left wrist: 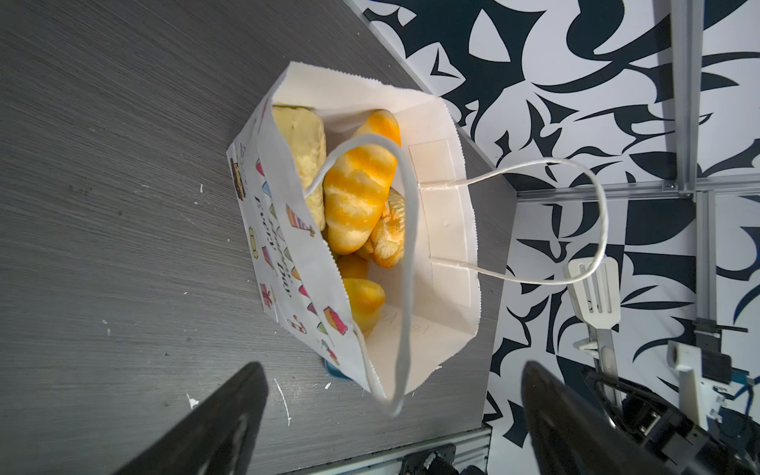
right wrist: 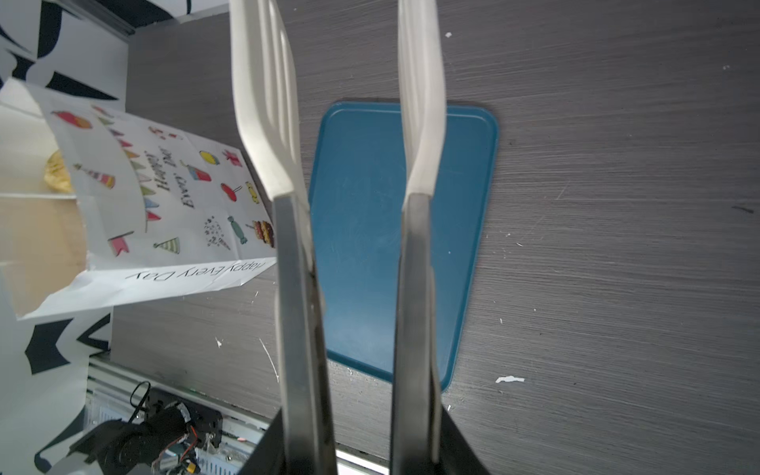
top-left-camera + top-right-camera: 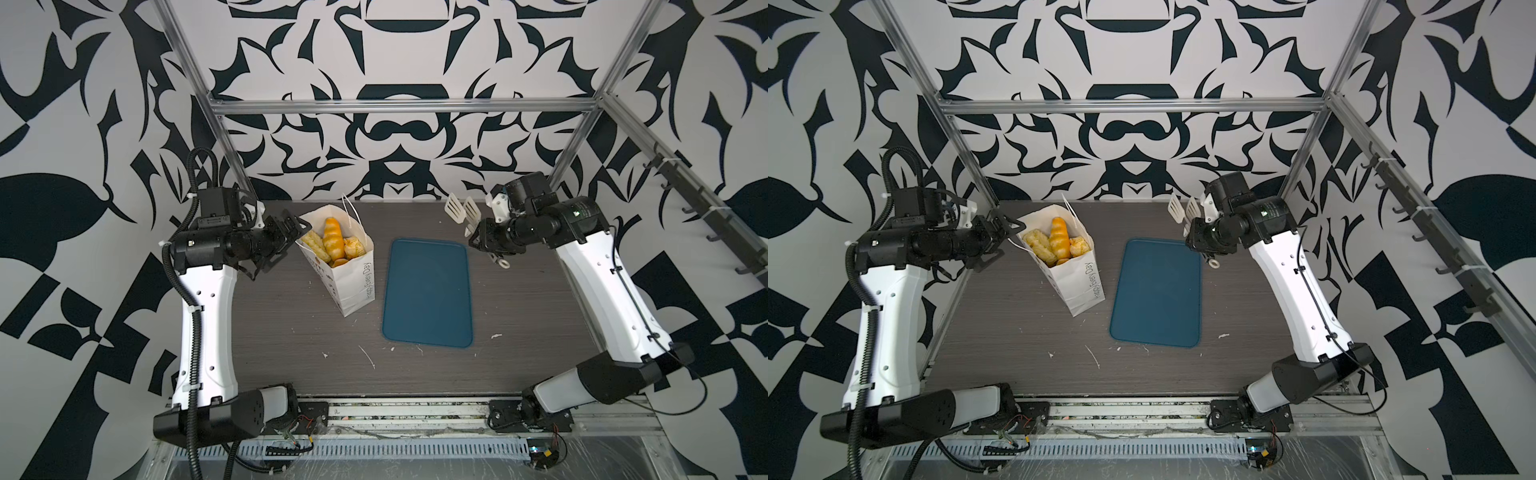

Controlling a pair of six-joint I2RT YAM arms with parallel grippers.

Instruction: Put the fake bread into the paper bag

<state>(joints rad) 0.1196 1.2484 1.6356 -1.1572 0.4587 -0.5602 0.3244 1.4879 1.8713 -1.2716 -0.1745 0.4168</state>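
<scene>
Left gripper (image 3: 286, 245) hangs at the far left with its black fingers (image 1: 230, 411) spread wide and nothing pinched. Across the scene at the far right, the right gripper (image 3: 482, 239) is clamped on a pair of white-tipped tongs (image 3: 461, 212). The tongs' blades stand apart with nothing between them.

Below both spreads the grey table (image 3: 291, 353), dotted with small white scraps. Right of centre lies the teal tray (image 3: 428, 291), flat and completely bare.

Just left of the tray stands the paper bag (image 3: 353, 286), upright with its mouth open. Its left rim is just beside the left gripper; I can't tell whether they touch. The fake bread (image 3: 332, 239) is heaped inside it. The braided loaf (image 1: 357, 193) stands nearly on end, one tip toward the mouth, with a paler pastry and smaller pieces packed round it. None sits on the tray or the table.

Smallest of all, a cord handle (image 1: 405, 246) of the bag loops loosely up between the spread fingers.

To my eye the filling is done. If the bag needs steadying or lifting, the left arm is the nearer. The bag lies immediately to its right, while the tongs are well apart beyond the tray.
</scene>
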